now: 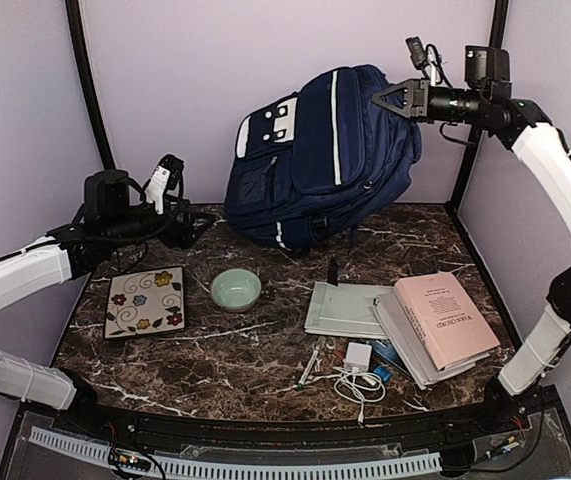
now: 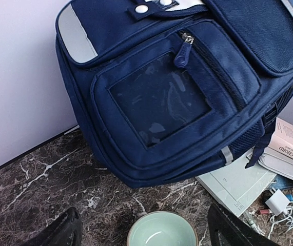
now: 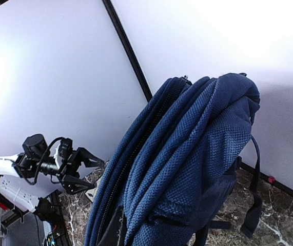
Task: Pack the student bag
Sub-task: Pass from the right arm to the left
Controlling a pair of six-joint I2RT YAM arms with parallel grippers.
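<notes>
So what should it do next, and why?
Probably the right gripper, holding the student bag up in the air, should set it down on the table. The bag looks zipped shut, while the pink book and the charger lie on the table, so opening likely comes after that.

The pink book point(image 1: 448, 318) bears lettering too blurred to read.

Floral tile point(image 1: 145, 302), green bowl point(image 1: 235, 289) and pink book point(image 1: 446, 318) lie on table point(image 1: 265, 345).
</notes>
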